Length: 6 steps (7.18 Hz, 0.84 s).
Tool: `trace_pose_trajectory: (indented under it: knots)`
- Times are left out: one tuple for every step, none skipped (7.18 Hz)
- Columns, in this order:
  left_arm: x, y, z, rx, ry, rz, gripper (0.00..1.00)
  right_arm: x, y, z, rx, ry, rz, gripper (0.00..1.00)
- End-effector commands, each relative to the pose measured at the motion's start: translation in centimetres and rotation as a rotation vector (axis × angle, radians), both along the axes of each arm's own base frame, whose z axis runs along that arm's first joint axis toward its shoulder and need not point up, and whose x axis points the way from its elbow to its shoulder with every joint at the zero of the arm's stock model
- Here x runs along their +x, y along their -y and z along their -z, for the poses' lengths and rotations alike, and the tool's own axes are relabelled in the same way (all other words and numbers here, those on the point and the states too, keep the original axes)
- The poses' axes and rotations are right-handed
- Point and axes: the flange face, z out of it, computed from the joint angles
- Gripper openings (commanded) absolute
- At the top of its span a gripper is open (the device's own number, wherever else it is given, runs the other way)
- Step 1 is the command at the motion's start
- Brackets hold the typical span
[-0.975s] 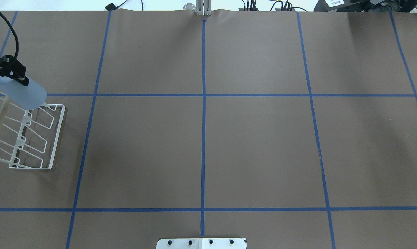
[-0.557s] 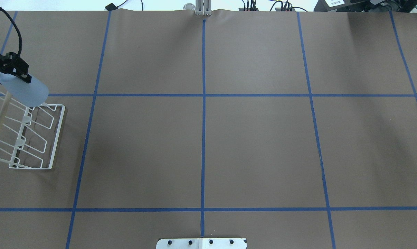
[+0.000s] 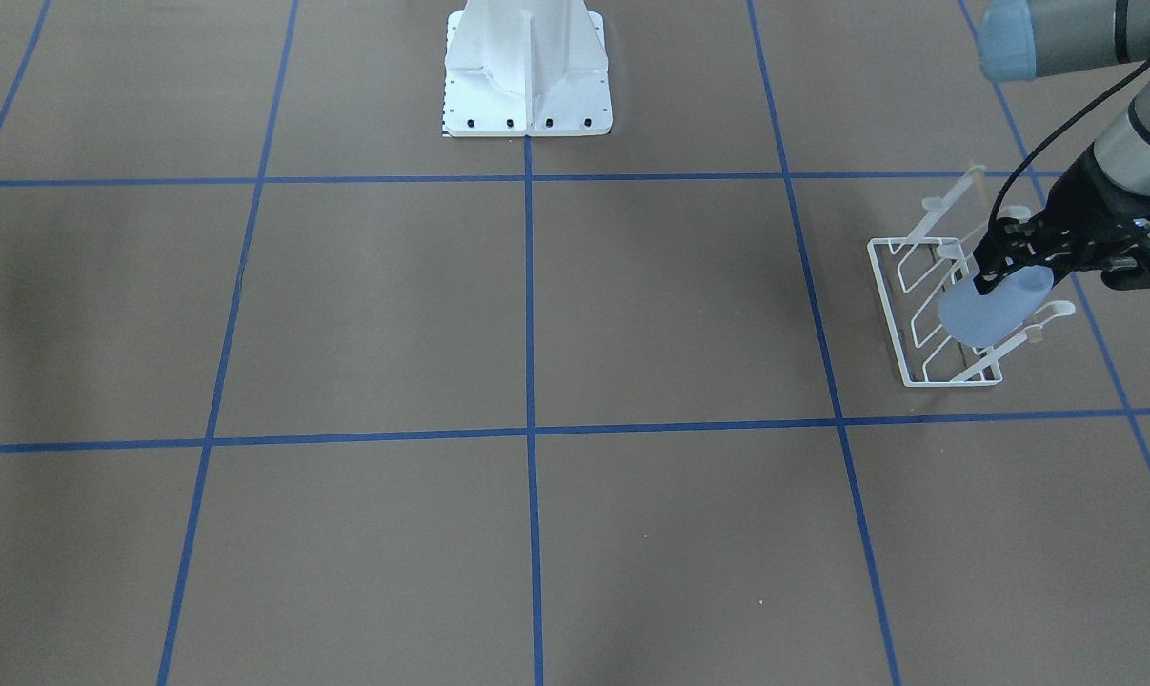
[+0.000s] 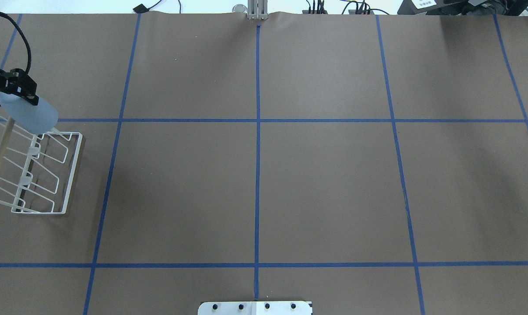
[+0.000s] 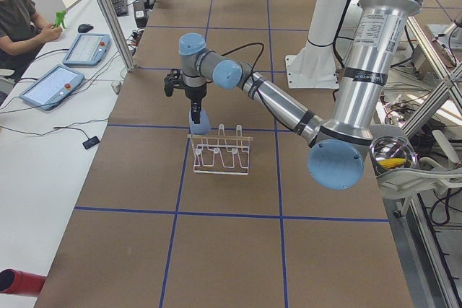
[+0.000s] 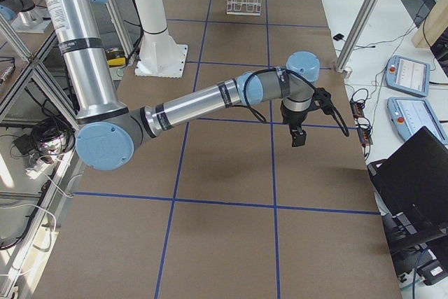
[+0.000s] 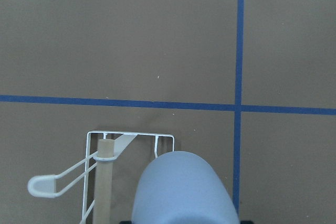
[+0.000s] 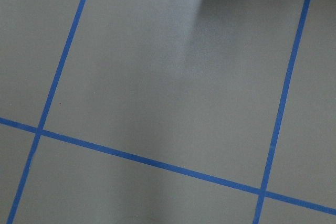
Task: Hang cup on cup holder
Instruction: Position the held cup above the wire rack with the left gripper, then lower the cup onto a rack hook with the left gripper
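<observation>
Left pincer (image 4: 15, 92) pinching plain light-blue tapered plastic tumbler (image 4: 33, 114) at narrow end. Tumbler tilted, wide end pointing down toward white wire rack with slanted prongs (image 4: 73, 174). Tumbler over rack's end farthest from robot, just beside pale beige rod (image 7: 103, 182); contact with prong unclear. Rack stands on brown surface with blue tape grid (image 4: 325, 188). Right pincer (image 6: 299, 136) well apart from rack, hanging above surface; cannot tell whether spread or pressed together.

A brown table (image 4: 325, 183) crossed by blue tape lines (image 4: 257, 175), a tablet (image 5: 50, 86) near an operator (image 5: 20, 16).
</observation>
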Motion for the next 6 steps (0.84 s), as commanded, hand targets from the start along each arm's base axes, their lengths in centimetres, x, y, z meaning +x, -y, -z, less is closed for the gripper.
trace_pose_trajectory:
  knots:
    - [1.5,0.2,-1.2,-0.002,0.003,-0.020,0.00,0.0,-0.2,0.6,0.013,0.002,0.001,1.00]
    - [1.6,0.2,-1.2,-0.004,0.003,-0.022,0.00,0.0,-0.2,0.6,0.012,0.002,0.000,1.00]
    - [1.6,0.1,-1.2,-0.006,-0.001,-0.026,0.00,0.0,-0.2,0.6,0.012,0.002,0.000,1.00]
    - [2.2,-0.2,-1.4,-0.010,0.001,-0.036,0.00,0.0,-0.2,0.6,0.012,0.002,0.000,1.00]
    - [2.8,-0.3,-1.7,-0.014,0.003,-0.047,0.00,-0.1,-0.2,0.4,0.009,0.002,0.002,1.00]
    - [3.0,-0.3,-1.9,-0.017,0.005,-0.051,0.00,-0.1,-0.2,0.4,0.009,0.002,0.002,1.00]
